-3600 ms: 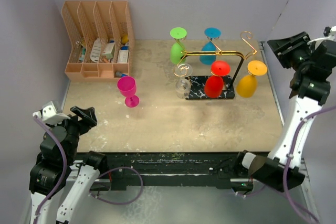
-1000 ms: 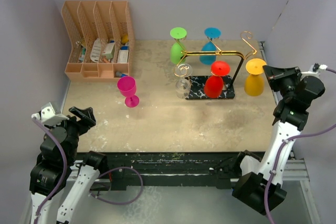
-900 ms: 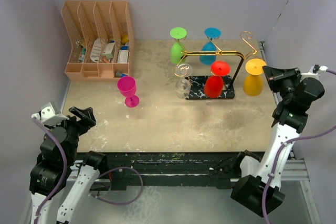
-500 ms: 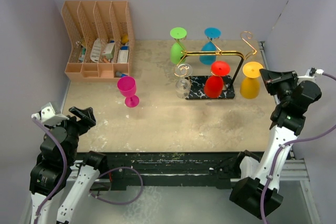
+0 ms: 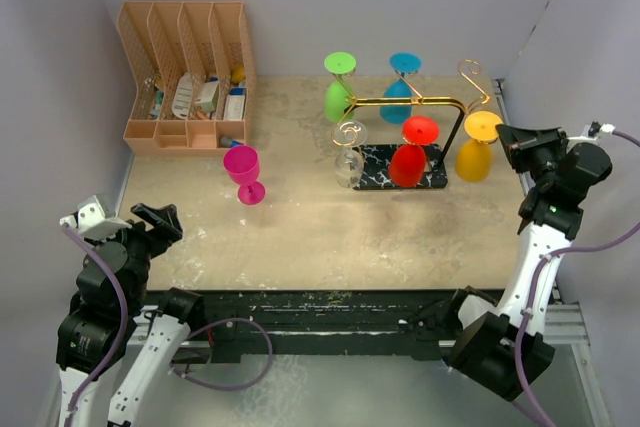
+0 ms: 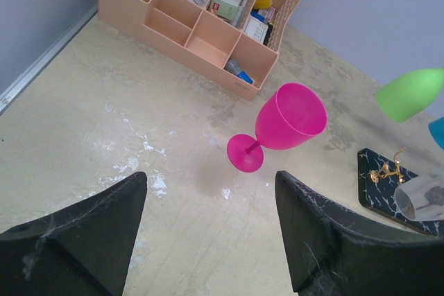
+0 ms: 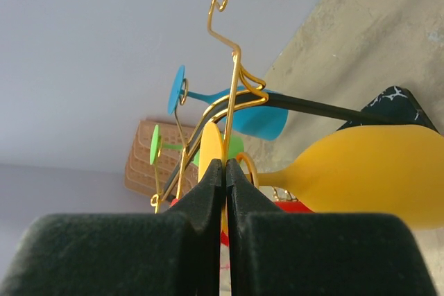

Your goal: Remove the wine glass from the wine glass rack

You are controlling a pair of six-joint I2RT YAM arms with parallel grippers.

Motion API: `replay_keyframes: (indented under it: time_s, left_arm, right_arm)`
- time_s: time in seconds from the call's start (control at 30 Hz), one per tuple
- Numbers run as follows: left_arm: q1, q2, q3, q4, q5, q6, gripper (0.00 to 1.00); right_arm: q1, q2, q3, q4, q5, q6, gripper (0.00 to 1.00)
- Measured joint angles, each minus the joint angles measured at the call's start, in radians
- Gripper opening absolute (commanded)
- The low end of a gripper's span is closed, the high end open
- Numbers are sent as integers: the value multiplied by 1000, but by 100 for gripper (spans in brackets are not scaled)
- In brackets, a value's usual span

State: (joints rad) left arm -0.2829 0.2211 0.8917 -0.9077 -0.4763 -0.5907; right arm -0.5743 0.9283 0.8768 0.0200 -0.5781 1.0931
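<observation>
1. Yellow wine glass (image 5: 472,159) hangs bowl-down at the right end of the wine glass rack (image 5: 420,99). Its foot is up in the gold wire and its bowl is just right of the rack's marbled base.
2. Right gripper (image 5: 506,137) is at the rack's right end, level with the glass foot. In the wrist view its fingers (image 7: 201,199) are pressed nearly together, pinching the thin edge of the yellow foot.
3. Left gripper (image 6: 209,178) is spread wide and holds nothing. It hangs over the tabletop (image 5: 330,237), well left of the rack.
4. Pink wine glass (image 5: 243,167) stands upright left of the rack, apart from it.
5. Red wine glass (image 5: 408,162), green wine glass (image 5: 337,99) and blue wine glass (image 5: 400,97) hang on the rack.
6. Writing: packets in the orange file organiser (image 5: 185,67), far left of the rack, have labels too small to read.
</observation>
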Motion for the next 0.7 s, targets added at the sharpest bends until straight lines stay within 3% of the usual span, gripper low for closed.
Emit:
replay_keyframes:
  time_s: [0.47,0.7]
  left_arm:
    - [0,0,0,-6,-5,0,77]
    - [0,1,0,-6,-4,0,78]
  right_arm:
    - [0,69,17,134,79,48,0]
    - [0,43,188,71,191,-78,0]
